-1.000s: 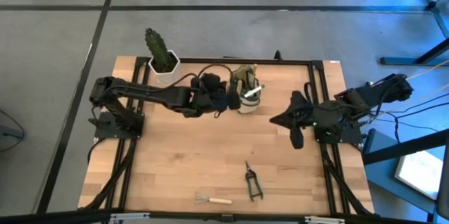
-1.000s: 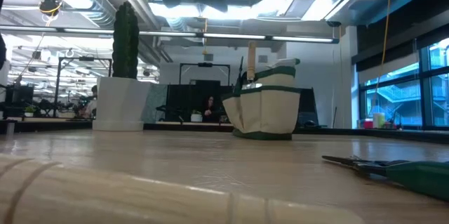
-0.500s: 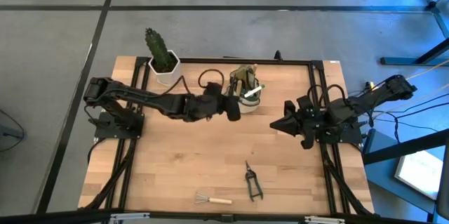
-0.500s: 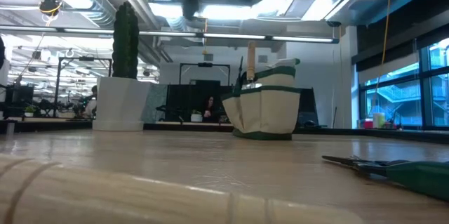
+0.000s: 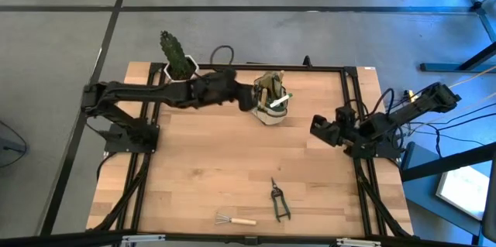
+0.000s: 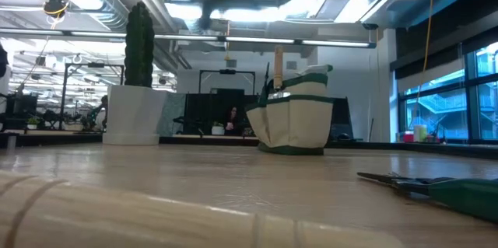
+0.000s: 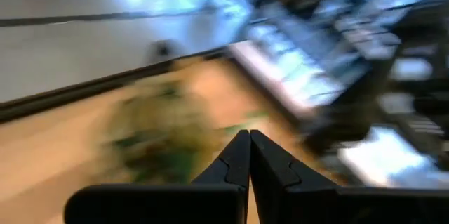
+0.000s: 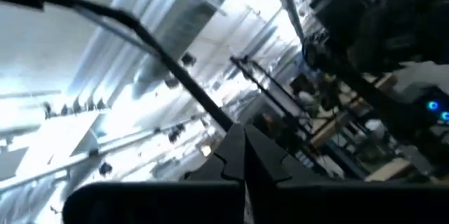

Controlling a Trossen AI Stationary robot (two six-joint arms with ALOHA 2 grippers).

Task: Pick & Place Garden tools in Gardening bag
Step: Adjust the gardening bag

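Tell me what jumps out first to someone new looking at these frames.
The olive gardening bag at the table's far middle, tool handles poking out of it, with the left pincer shut and empty just beside it. Next, the cactus in its white pot at the far left corner. At the near edge, the pruning shears and the little wire rake lie unpacked, while the right pincer waits shut by the right edge.

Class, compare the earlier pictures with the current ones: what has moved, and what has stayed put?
The left gripper, shut and empty, barely shifted beside the gardening bag. The right gripper, shut, retracted toward its base. The gardening bag, shears and wire rake stayed put.
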